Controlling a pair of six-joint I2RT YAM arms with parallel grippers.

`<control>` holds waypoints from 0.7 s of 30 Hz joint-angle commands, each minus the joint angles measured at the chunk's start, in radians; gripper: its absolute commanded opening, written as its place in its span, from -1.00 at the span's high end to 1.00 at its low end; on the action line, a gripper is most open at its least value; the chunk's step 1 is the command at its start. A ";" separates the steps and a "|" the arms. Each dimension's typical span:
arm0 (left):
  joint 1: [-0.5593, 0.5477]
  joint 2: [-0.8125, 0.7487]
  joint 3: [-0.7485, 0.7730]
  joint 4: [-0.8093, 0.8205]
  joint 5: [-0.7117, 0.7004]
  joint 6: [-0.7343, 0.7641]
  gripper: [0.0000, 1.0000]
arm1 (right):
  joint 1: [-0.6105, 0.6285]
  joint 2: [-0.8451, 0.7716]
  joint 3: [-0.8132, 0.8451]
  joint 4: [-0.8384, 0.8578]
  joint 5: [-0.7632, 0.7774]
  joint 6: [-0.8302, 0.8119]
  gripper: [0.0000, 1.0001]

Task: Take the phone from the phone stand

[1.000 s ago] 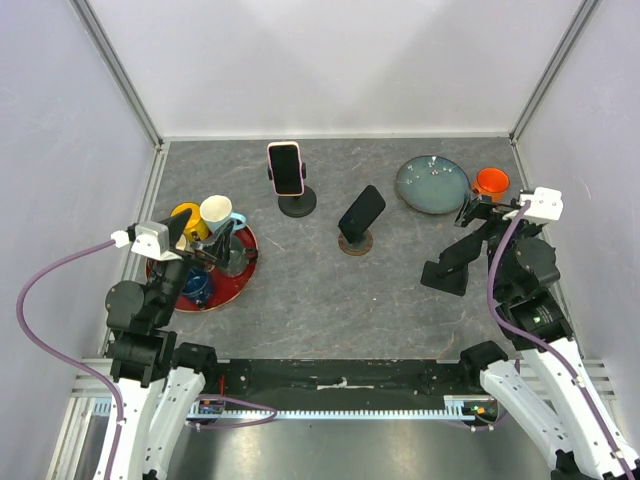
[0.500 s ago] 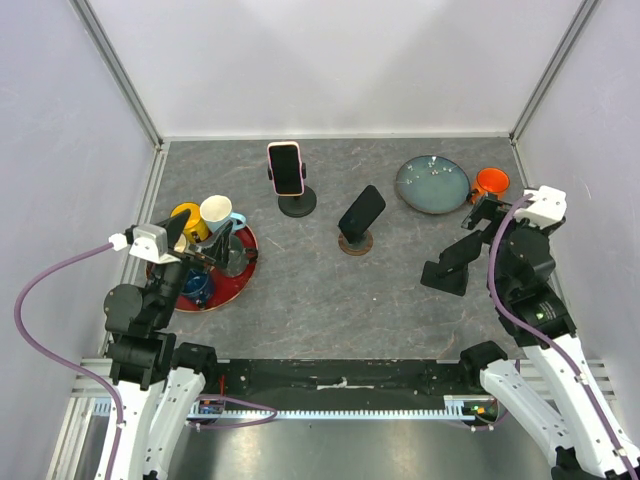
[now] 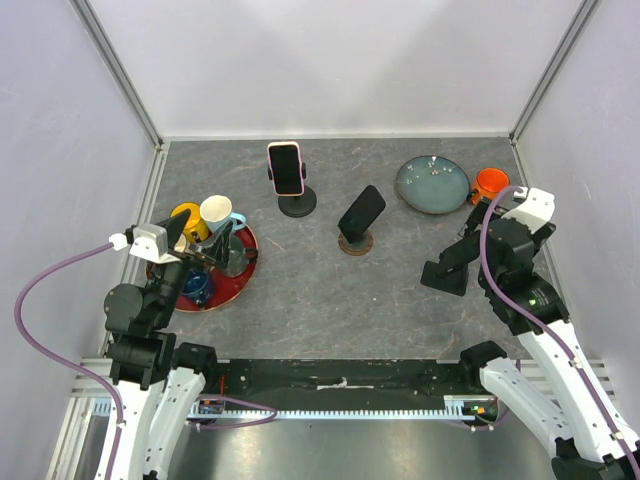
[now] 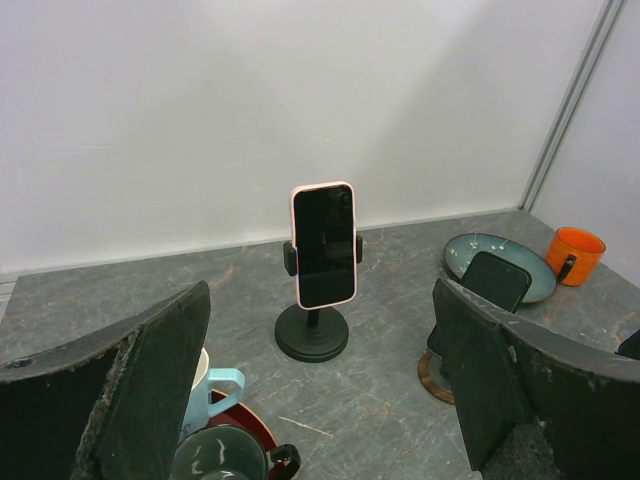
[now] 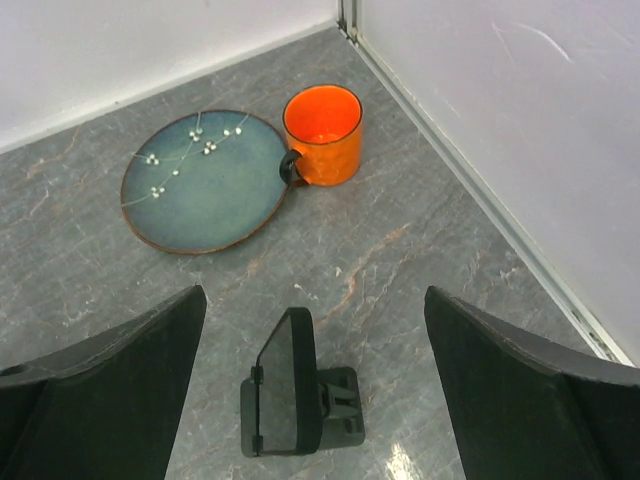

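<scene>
Three phones stand on stands. A pink-cased phone point(image 3: 285, 168) sits upright in a black round-based stand point(image 3: 297, 205) at the back; it also shows in the left wrist view point(image 4: 323, 243). A black phone point(image 3: 362, 212) leans on a round wooden stand point(image 3: 355, 243). A third black phone point(image 5: 290, 385) sits in a black folding stand point(image 5: 345, 420), right of centre in the top view point(image 3: 445, 272). My right gripper point(image 5: 313, 295) is open, empty, above and just behind it point(image 3: 468, 240). My left gripper point(image 3: 215, 250) is open and empty over the red tray.
A red tray point(image 3: 245, 268) at the left holds several mugs, among them a yellow one point(image 3: 185, 218) and a white one point(image 3: 216, 211). A blue-green plate point(image 3: 431, 184) and an orange mug point(image 3: 491, 182) sit at the back right, by the right wall.
My right arm has shifted left and lowered its gripper toward the black phone on the folding stand. The left arm and all the phones have not moved.
</scene>
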 commanded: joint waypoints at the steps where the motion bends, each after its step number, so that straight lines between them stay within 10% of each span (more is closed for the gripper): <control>1: 0.006 0.009 0.001 0.021 -0.011 -0.031 -1.00 | 0.000 -0.007 0.027 -0.093 -0.020 0.090 -0.96; 21: 0.006 0.003 0.000 0.019 -0.011 -0.030 -1.00 | -0.010 0.065 0.108 -0.376 -0.195 0.216 -0.96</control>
